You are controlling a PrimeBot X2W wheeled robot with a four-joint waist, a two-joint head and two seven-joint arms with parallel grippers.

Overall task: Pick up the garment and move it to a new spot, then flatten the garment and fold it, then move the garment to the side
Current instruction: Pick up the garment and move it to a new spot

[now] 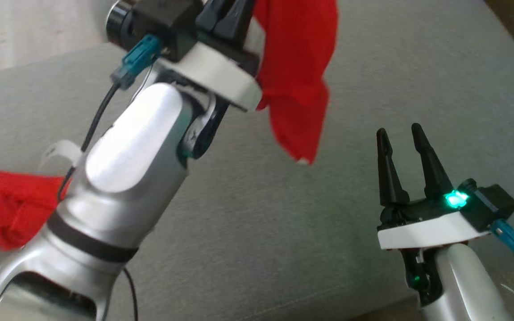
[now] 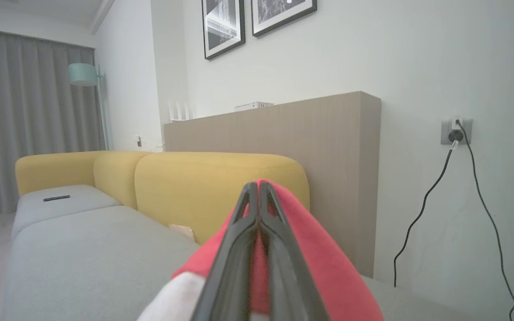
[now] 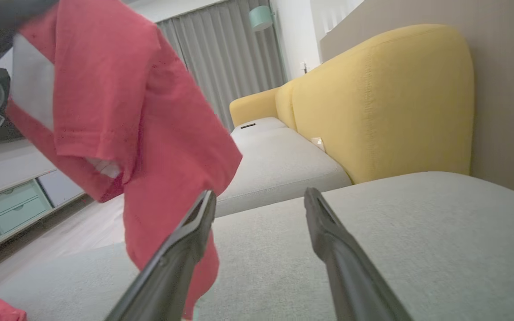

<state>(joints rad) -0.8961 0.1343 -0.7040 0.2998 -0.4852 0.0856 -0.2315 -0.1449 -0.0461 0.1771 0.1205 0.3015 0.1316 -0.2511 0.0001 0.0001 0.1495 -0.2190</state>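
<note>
Aloft, the left pincer clamps the red garment (dangling above the sofa); right pincer gapes empty.

Garment above cushion, left of right tool.

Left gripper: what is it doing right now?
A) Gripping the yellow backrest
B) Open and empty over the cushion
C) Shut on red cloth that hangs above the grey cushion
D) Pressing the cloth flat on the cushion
C: the left gripper has its fingers closed together on the red garment, which hangs clear above the grey cushion, while the right gripper stands open and empty.
</note>
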